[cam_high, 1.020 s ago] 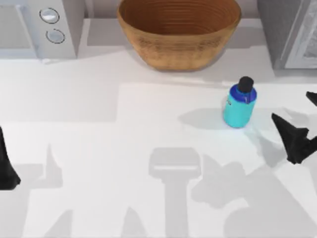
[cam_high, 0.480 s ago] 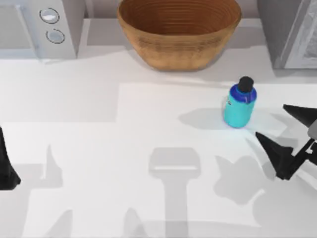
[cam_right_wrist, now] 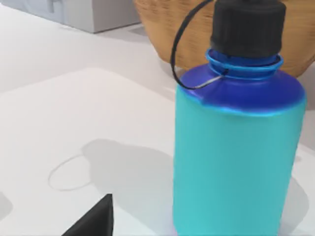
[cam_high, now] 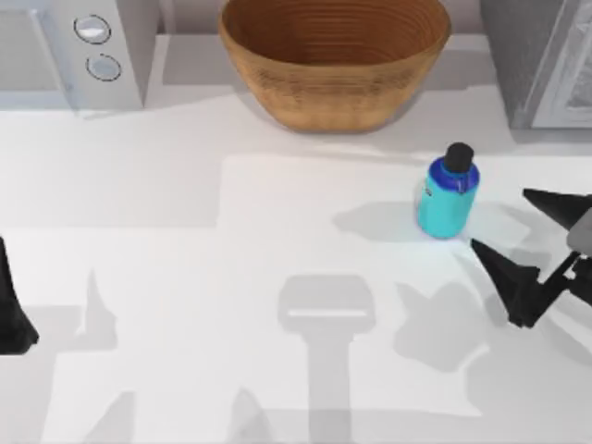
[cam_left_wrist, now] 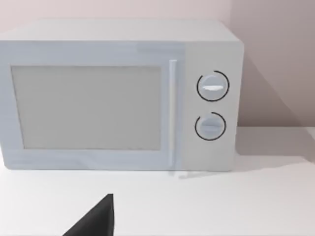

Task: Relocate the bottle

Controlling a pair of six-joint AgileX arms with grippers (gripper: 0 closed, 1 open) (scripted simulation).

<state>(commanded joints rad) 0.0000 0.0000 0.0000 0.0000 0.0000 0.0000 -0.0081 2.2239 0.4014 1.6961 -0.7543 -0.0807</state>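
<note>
Cyan and upright, the bottle [cam_high: 448, 196] stands right of centre before the basket [cam_high: 335, 57] as our right gripper [cam_high: 518, 236], fingers spread and empty, has edged closer over the last second, apparently lining up a grasp; left gripper [cam_high: 11, 319] parked at the left edge.

The right gripper [cam_high: 529, 239] is matte black, with two tapering, wedge-shaped fingers [cam_high: 504, 271] ending in sharp points, joined to what seems to be a grey wrist piece. The left gripper [cam_high: 13, 314] is a plain black pointed wedge, showing no visible screws, cables or markings.
</note>
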